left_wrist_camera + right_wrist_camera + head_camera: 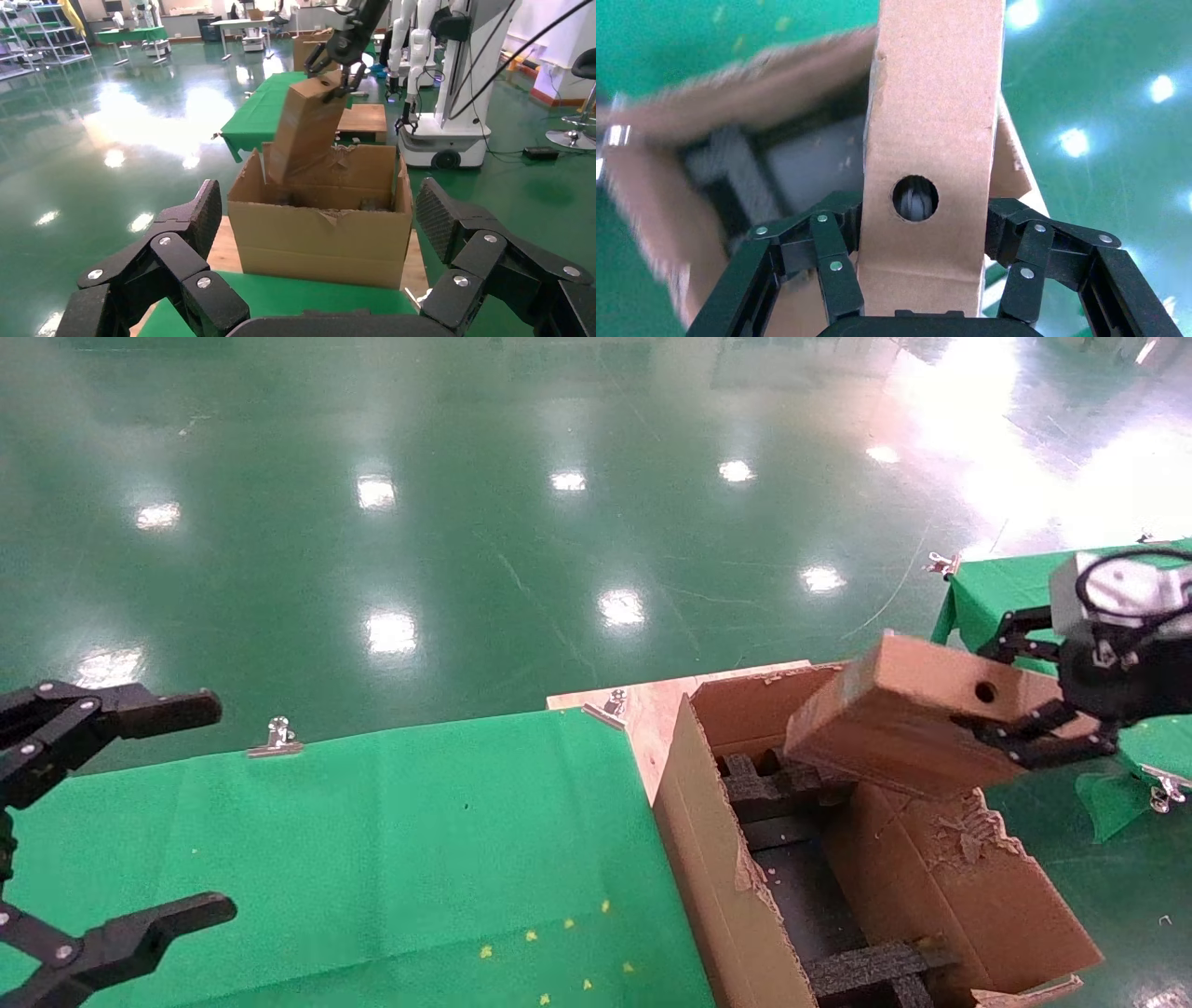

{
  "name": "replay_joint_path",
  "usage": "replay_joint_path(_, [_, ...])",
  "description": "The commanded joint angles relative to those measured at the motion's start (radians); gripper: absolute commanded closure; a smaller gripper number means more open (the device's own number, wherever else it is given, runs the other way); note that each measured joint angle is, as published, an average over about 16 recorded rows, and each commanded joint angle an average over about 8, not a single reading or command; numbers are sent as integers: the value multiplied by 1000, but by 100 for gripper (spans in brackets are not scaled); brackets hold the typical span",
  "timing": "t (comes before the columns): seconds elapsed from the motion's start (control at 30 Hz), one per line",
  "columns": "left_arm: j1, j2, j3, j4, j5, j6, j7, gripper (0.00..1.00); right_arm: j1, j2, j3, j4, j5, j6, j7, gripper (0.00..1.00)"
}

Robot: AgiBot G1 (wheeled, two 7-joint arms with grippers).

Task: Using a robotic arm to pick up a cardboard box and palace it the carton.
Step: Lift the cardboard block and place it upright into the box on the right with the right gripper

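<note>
- cardboard box (pixel 894 724): small, brown, with a round hole (pixel 985 692) in its narrow face; held in the air, tilted, its lower end dipping past the rim of the carton (pixel 712 859). the other end points up and toward the robot's right.
- right gripper (pixel 1010 696): clamped on the cardboard box at the end with the hole, one finger on each broad face. the right wrist view shows both fingers pressed flat against the cardboard on either side of the hole.
- robotic arm (pixel 1122 617): reaches in from the robot's right, with a black cable looped over the silver block behind the gripper.
- carton: large, open-topped, flaps upright, edges ragged and torn; black foam inserts (pixel 871 966) lie inside. it sits on a wooden board (pixel 643 705) just beside the green-covered table (pixel 372 859).
- left gripper (pixel 200 808): spread wide, holding nothing, hovering over the left end of the green-covered table, well apart from the carton.
- a metal clip (pixel 277 738) grips the far edge of the table cloth.
- floor (pixel 466 523): glossy green, with lamp reflections.
</note>
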Motion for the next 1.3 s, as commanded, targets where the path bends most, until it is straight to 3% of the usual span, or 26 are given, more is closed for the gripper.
replay_joint_path(0.03, [0, 0, 0, 0, 0, 0, 0, 0, -18, 5, 3, -9, 29, 17, 32, 100])
replay_joint_path(0.27, [0, 0, 0, 0, 0, 0, 0, 0, -134, 63, -2, 6, 132, 137, 263, 100])
replay_joint_path(0.57, [0, 0, 0, 0, 0, 0, 0, 0, -203, 176, -40, 155, 134, 345, 574, 100])
replay_joint_path(0.97, [0, 0, 0, 0, 0, 0, 0, 0, -227, 327, -101, 497, -67, 591, 904, 100])
replay_joint_path(1.3, [0, 0, 0, 0, 0, 0, 0, 0, -260, 366, -145, 665, -218, 727, 1120, 100])
